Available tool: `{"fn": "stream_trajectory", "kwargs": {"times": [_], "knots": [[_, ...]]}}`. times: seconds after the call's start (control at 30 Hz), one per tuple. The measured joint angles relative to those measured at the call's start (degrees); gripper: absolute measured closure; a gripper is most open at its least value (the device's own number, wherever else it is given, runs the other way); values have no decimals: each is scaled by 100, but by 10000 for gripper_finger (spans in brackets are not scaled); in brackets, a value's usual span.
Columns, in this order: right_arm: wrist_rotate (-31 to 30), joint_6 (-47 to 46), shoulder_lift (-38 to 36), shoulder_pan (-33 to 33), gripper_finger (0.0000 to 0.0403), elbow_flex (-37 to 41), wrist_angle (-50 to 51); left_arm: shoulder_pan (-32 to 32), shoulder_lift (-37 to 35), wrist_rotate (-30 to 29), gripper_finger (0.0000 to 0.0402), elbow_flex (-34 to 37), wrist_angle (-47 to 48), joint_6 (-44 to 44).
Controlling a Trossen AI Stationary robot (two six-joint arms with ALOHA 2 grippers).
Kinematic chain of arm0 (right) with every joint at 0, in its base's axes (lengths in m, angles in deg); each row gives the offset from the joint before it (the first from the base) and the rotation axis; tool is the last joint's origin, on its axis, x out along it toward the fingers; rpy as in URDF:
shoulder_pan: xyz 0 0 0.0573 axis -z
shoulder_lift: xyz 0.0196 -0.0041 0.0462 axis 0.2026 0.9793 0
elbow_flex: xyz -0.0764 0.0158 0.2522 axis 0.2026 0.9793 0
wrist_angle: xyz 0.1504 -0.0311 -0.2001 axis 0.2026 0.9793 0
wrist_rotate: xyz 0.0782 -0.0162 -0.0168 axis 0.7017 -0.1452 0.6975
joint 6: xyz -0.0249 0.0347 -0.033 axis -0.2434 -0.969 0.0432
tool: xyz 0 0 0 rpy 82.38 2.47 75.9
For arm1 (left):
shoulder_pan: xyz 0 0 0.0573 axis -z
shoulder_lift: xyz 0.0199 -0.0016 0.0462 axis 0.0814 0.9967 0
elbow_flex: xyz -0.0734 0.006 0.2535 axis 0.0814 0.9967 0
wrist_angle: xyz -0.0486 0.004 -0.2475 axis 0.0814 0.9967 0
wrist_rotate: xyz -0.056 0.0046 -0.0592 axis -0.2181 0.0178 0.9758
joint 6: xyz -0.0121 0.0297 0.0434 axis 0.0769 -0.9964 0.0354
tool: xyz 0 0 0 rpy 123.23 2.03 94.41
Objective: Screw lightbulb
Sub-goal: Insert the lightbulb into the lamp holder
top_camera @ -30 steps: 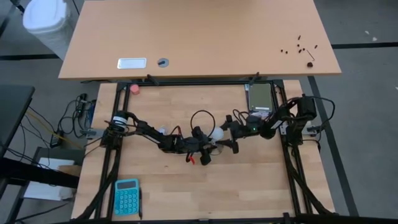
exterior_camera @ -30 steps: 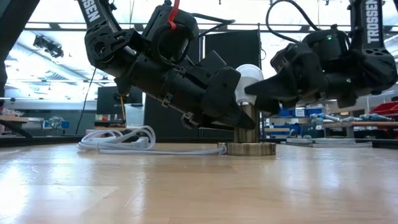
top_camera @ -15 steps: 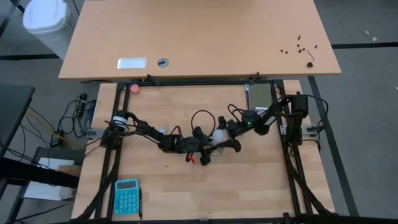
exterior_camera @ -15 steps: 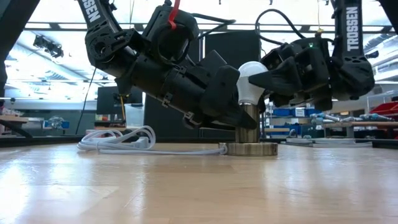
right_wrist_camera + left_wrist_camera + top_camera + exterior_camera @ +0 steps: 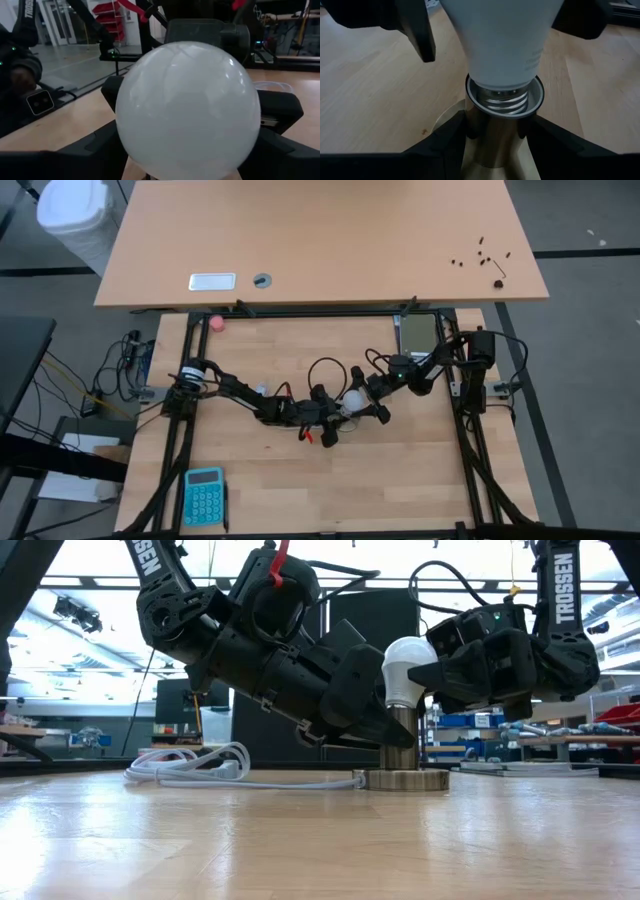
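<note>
High view: left gripper and right gripper meet mid-table at the lightbulb.
Low view: bulb upright in metal socket; white cord trails away.
Left wrist: fingers clamp socket; threads partly in.
Right wrist: wide fingers flank the globe.

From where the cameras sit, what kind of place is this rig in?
Probably a robotics lab or workshop. A wooden workbench sits in a dark frame, with a plain desk behind it. The low view shows tool-strewn benches in the room, and the right wrist view shows red parts bins.
</note>
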Motion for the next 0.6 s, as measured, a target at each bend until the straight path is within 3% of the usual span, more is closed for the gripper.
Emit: {"fn": "stream_trajectory", "kwargs": {"times": [0.37,0.6], "knots": [[-1,-129,0,-197,160,-102,-42,0,0,0,204,0,1,2],[-284,-127,-2,-271,172,-114,55,0,0,-7,204,0,7,16]]}}
